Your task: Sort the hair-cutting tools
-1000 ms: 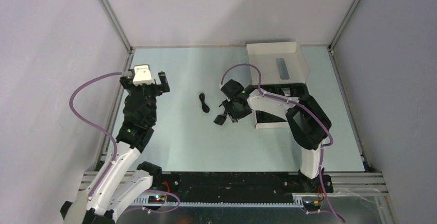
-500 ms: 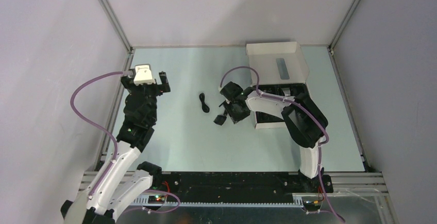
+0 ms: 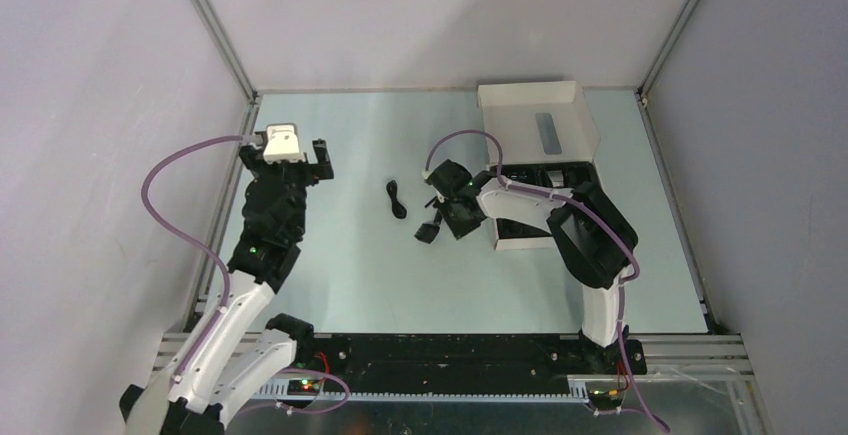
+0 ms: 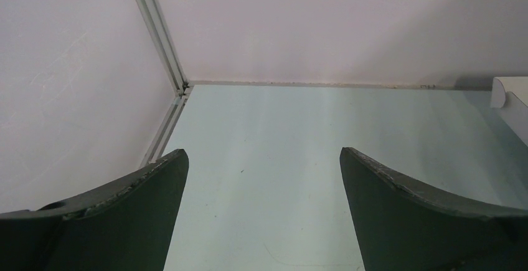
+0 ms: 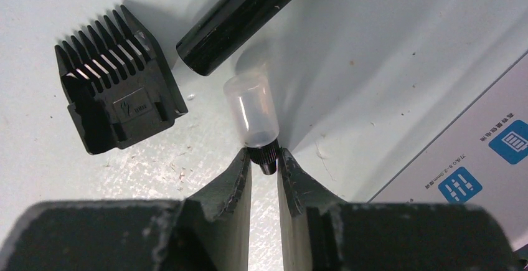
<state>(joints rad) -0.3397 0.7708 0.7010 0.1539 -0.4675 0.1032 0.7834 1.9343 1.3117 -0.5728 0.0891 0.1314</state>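
In the right wrist view a small clear bottle point(image 5: 251, 109) with a black ribbed cap point(image 5: 266, 157) lies on the table. My right gripper point(image 5: 264, 159) is shut on that cap, with both fingertips touching it. A black comb attachment point(image 5: 118, 78) lies just left of the bottle, and a glossy black stick point(image 5: 243, 15) lies beyond it. From above, the right gripper point(image 3: 446, 217) sits low beside the comb attachment point(image 3: 427, 233), and a black coiled cord point(image 3: 397, 199) lies to their left. My left gripper point(image 4: 261, 165) is open over bare table, far left point(image 3: 316, 158).
The white cardboard box point(image 3: 540, 120) stands open at the back right. Its lower tray point(image 3: 522, 246) is just right of my right gripper, and its printed edge point(image 5: 479, 159) is close to the right finger. The left wall post point(image 4: 159, 40) stands ahead of the left gripper.
My right gripper's jaws have narrowed onto the bottle's cap. The left arm has shifted slightly to the right; its jaws stay wide.
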